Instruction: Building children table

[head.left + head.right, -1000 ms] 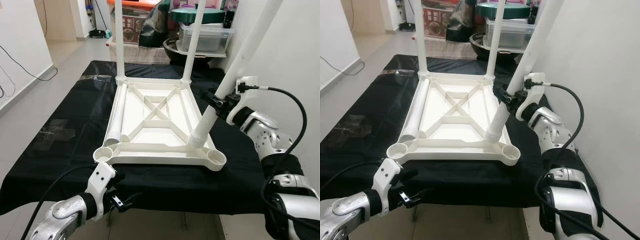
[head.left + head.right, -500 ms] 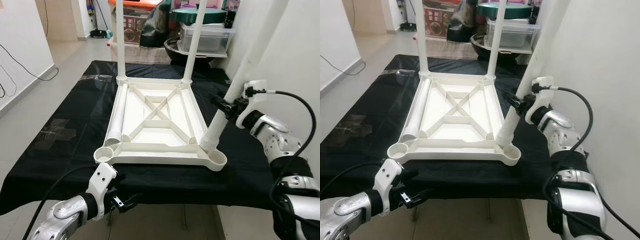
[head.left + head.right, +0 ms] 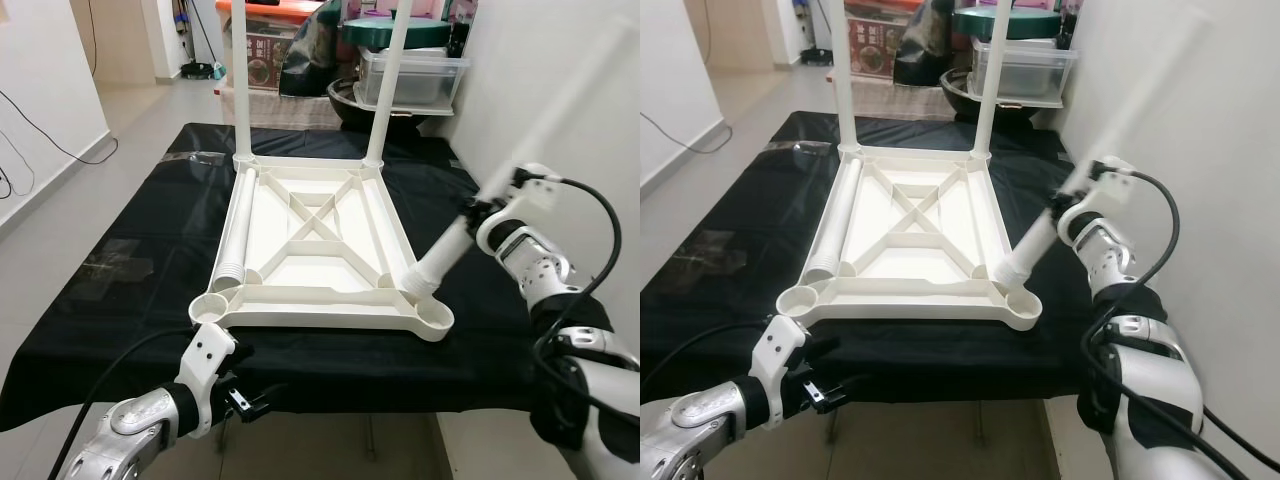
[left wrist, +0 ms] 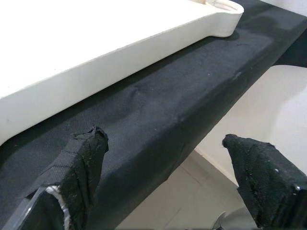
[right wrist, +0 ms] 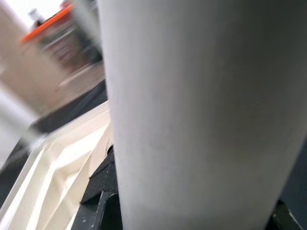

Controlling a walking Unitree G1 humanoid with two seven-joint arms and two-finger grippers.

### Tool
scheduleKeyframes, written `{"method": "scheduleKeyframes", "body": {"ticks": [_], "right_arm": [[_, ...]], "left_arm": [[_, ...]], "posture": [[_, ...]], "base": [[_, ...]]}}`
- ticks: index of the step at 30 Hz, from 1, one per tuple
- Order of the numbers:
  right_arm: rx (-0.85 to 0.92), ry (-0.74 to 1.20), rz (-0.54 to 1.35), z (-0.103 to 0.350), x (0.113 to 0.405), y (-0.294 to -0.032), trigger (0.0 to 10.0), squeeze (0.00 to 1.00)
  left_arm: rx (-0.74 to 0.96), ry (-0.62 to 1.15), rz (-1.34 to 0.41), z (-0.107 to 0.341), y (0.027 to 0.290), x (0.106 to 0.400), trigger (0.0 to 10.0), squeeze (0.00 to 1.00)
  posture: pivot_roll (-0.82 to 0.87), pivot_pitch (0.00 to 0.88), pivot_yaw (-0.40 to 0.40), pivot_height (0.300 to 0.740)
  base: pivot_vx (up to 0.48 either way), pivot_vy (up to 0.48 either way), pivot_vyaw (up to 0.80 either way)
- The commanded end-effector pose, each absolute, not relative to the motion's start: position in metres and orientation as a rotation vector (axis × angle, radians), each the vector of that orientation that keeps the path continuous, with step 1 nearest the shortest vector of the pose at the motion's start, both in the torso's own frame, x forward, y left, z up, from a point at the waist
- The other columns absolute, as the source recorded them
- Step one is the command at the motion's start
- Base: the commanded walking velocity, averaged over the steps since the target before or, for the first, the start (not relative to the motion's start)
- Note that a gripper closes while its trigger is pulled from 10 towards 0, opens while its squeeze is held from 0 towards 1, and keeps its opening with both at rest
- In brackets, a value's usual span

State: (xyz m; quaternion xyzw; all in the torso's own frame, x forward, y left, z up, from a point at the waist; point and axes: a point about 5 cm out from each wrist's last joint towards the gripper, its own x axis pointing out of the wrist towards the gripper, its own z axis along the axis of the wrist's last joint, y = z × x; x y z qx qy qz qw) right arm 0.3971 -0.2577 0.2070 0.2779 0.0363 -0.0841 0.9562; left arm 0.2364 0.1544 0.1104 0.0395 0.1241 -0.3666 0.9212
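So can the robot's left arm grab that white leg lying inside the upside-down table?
Probably yes. The left tool is open and low at the table's near edge; the loose leg lies on its side, nothing covering it.

Tabletop (image 3: 318, 250), leg (image 3: 445, 255): smooth white plastic; cloth (image 3: 140, 250): matt black fabric

The upside-down table top (image 3: 310, 235) is white, with a criss-cross pattern inside. Its legs (image 3: 240, 80) are white too. The counter (image 3: 130, 230) has a black cloth. The left hand (image 4: 163, 182) has black fingers (image 4: 81, 163).
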Motion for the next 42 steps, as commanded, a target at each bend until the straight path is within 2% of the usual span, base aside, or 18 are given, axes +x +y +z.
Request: {"method": "scheduleKeyframes", "body": {"ticks": [1,6,26,31,36,40,42], "right_arm": [[0.607,0.141,-0.249,0.184,0.394,-0.254,0.0,0.0],[0.633,0.149,-0.254,0.182,0.396,-0.246,0.0,0.0],[0.619,0.161,-0.34,0.183,0.397,-0.249,0.0,0.0],[0.631,0.175,-0.453,0.18,0.394,-0.256,0.0,0.0],[0.641,0.175,-0.477,0.179,0.394,-0.255,0.0,0.0],[0.682,0.176,-0.459,0.177,0.395,-0.247,0.0,0.0],[0.726,0.122,-0.334,0.185,0.401,-0.233,0.0,0.0]], "left_arm": [[0.078,0.26,-0.759,0.108,0.152,0.234,10.0,0.0],[0.079,0.262,-0.76,0.107,0.152,0.233,10.0,0.0],[0.086,0.261,-0.778,0.105,0.148,0.236,10.0,0.0],[0.088,0.262,-0.782,0.105,0.147,0.236,10.0,0.0],[0.088,0.263,-0.783,0.105,0.147,0.236,10.0,0.0],[0.089,0.264,-0.787,0.104,0.146,0.236,10.0,0.0],[0.089,0.262,-0.792,0.104,0.144,0.236,10.0,0.0]], "posture": [[0.1,0.0,-0.097,0.74],[0.1,0.0,-0.094,0.74],[0.09,0.0,-0.089,0.74],[0.09,0.0,-0.089,0.74],[0.09,0.0,-0.089,0.74],[0.09,0.0,-0.087,0.74],[0.09,0.0,-0.088,0.74]], "base": [[0.0,0.0,0.0],[0.0,0.0,0.0],[0.0,0.0,0.0],[0.0,0.0,0.0],[0.0,0.0,0.0],[0.0,0.0,0.0],[0.0,0.0,0.0]]}}
